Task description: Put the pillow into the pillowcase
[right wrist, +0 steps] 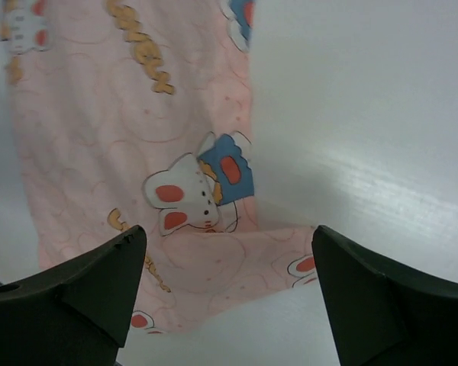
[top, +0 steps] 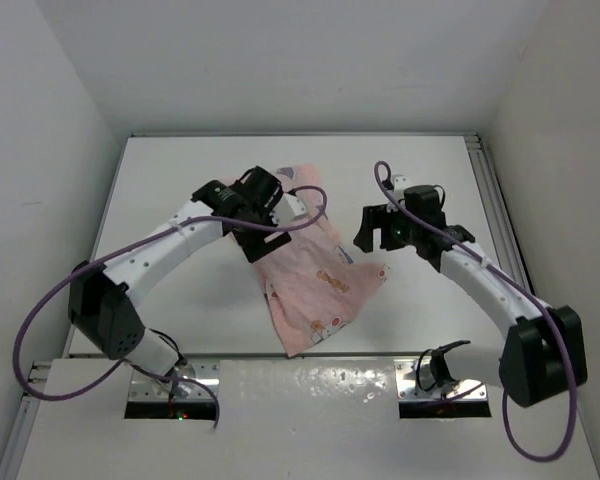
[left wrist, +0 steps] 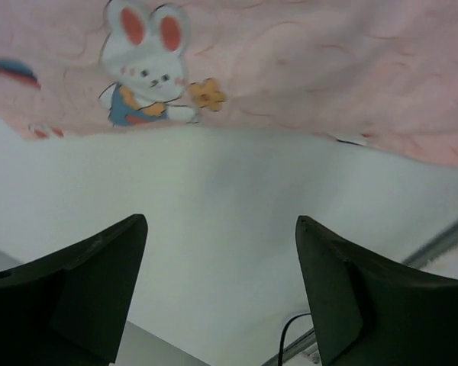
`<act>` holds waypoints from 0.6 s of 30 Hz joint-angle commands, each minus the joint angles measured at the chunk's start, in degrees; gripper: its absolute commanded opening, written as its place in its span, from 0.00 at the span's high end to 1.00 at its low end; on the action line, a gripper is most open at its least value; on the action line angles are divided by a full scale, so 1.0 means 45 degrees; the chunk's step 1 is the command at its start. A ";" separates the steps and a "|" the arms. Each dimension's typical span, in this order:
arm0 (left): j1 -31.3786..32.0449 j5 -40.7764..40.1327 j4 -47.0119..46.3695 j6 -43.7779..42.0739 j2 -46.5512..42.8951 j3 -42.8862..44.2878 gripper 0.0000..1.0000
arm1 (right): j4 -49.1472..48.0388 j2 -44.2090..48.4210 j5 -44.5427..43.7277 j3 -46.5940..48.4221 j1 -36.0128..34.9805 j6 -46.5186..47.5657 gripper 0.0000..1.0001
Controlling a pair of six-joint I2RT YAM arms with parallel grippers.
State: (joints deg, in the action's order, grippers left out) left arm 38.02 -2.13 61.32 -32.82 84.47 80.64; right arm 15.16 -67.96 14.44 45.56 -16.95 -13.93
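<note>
pillowcase (top: 320, 285) below arched arms (top: 170, 245) (top: 480, 275), jaws apart

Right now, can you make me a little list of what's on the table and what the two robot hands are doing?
pillowcase: pink with rabbits, lying a bit rumpled in the middle of the table
pillow: not visible in any view
left gripper: open, holding nothing, by the pillowcase's left edge
right gripper: open, holding nothing, by the pillowcase's right edge
touching: neither gripper grips the cloth
</note>
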 commanded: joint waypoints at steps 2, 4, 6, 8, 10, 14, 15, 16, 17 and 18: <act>-0.1822 -0.2768 -0.3307 0.2368 0.0973 -0.0576 0.21 | -0.0576 -0.1418 -0.2735 -0.0065 0.0173 -0.4122 0.16; -0.2741 -0.2750 -0.4013 0.2818 0.1190 -0.0519 0.20 | -0.0595 -0.1673 -0.4121 -0.0687 0.0212 -0.5043 0.18; -0.4225 -0.2399 -0.4757 0.3599 0.1658 -0.0111 0.20 | -0.1023 -0.1597 -0.5000 -0.1371 0.0290 -0.6217 0.18; -0.5589 -0.1522 -0.5322 0.4419 0.2203 0.0145 0.20 | -0.1589 -0.1247 -0.5511 -0.2484 0.0368 -0.7481 0.19; -0.6220 -0.0898 -0.5812 0.4868 0.2749 0.0283 0.20 | -0.2445 -0.0973 -0.5804 -0.3652 0.0505 -0.8150 0.19; -0.6924 -0.0308 -0.6906 0.5222 0.4097 0.0594 0.19 | -0.3735 -0.0658 -0.5807 -0.5005 0.0467 -1.0082 0.20; -0.7022 -0.0250 -0.6966 0.5397 0.4468 0.1001 0.19 | -0.4087 -0.0717 -0.5690 -0.5259 0.0408 -1.0280 0.20; -0.7333 -0.0191 -0.7005 0.5727 0.5226 0.1257 0.18 | -0.4748 -0.0795 -0.5553 -0.5667 0.0407 -1.0650 0.20; -0.7510 -0.0152 -0.7005 0.5866 0.5640 0.1569 0.18 | -0.5006 -0.1047 -0.5378 -0.5826 0.0388 -1.0866 0.20; -0.7743 -0.0171 -0.7025 0.6060 0.6030 0.2113 0.18 | -0.5202 -0.1185 -0.5299 -0.5982 0.0368 -1.0965 0.21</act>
State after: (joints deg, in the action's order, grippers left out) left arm 5.02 -5.56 33.95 -10.09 107.59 85.32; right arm -1.19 -71.64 -9.54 21.15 -14.83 -56.14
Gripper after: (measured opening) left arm 0.815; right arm 0.794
